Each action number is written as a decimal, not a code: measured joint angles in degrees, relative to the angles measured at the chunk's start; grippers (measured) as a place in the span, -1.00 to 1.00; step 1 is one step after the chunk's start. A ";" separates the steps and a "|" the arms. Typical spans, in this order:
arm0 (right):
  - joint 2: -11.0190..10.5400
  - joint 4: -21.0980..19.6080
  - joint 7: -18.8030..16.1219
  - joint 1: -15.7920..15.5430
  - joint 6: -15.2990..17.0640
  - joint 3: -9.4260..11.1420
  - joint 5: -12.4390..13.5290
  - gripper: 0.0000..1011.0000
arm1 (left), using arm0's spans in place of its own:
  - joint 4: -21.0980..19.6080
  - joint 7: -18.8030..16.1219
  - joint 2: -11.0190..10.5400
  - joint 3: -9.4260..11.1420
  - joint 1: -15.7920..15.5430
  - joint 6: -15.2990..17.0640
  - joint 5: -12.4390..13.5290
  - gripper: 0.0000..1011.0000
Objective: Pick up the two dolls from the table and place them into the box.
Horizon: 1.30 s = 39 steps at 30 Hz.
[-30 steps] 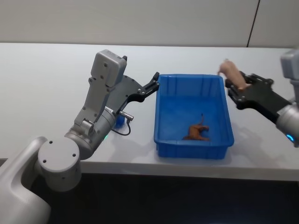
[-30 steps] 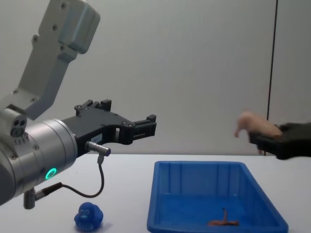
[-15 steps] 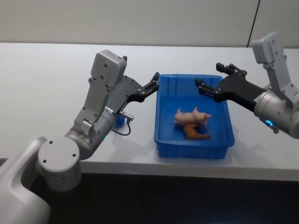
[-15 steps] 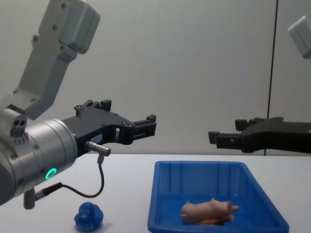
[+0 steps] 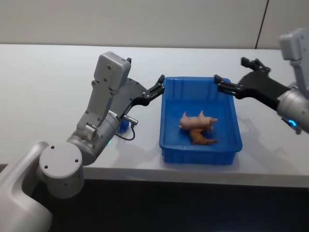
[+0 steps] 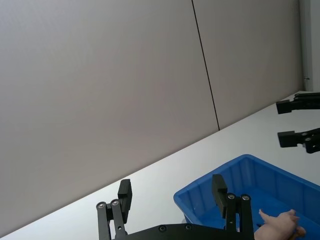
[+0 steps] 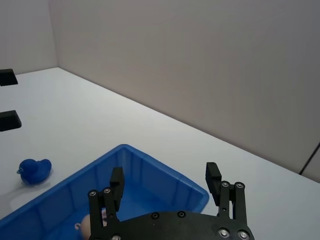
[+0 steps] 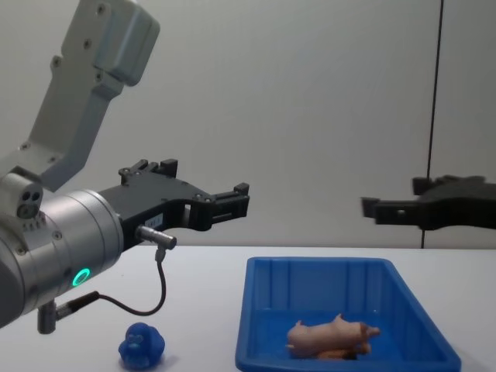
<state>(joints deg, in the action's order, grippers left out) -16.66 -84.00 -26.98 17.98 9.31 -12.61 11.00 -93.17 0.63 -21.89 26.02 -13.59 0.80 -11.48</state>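
The pale-pink pig doll [image 5: 198, 120] lies on its side inside the blue box [image 5: 198, 155], also seen from the chest [image 8: 329, 335]. The small blue doll [image 8: 142, 346] sits on the white table [image 5: 48, 87] left of the box, mostly behind my left arm in the head view [image 5: 124, 124]. My left gripper [image 5: 158, 89] hangs open in the air by the box's far left corner. Above the far right corner, my right gripper [image 5: 232, 76] is open and holds nothing.
A small orange-brown thing [image 5: 205, 138] lies in the box under the pig. From the right wrist, the blue doll [image 7: 32, 170] stands apart from the box wall [image 7: 145, 170]. A grey wall rises behind the table.
The pig went from my right gripper, beside the box, down into the box. My right gripper opened over the box and has since drawn back to the right. Left arm unmoved.
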 joint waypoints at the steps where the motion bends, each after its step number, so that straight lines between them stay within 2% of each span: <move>1: -0.25 -0.11 0.02 -0.23 -0.14 0.19 0.24 0.98 | 0.00 0.00 0.00 0.00 0.00 0.00 0.00 0.98; 9: -2.71 -1.26 0.13 -2.78 -1.35 2.01 2.39 0.98 | 0.00 0.00 0.01 0.00 0.00 0.00 0.01 0.98; 15: -3.58 -1.68 0.16 -3.71 -1.78 2.66 3.13 0.98 | -0.09 0.03 -0.03 -0.03 0.09 0.39 0.25 0.98; 26: -4.63 -2.18 0.23 -4.80 -2.27 3.41 4.03 0.98 | -1.68 0.31 -1.41 -0.51 1.24 3.59 1.22 0.98; 34: -4.94 -2.32 0.24 -5.12 -2.39 3.64 4.27 0.98 | -1.46 1.09 -2.47 -1.07 2.42 4.68 -0.49 0.98; 39: -5.05 -2.38 0.24 -5.23 -2.44 3.71 4.35 0.98 | 0.29 1.79 -2.72 -1.41 2.87 4.39 -2.38 0.98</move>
<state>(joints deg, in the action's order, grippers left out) -21.70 -86.37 -26.75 12.75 6.87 -8.90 15.35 -92.88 2.42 -24.61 24.61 -10.72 5.18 -13.87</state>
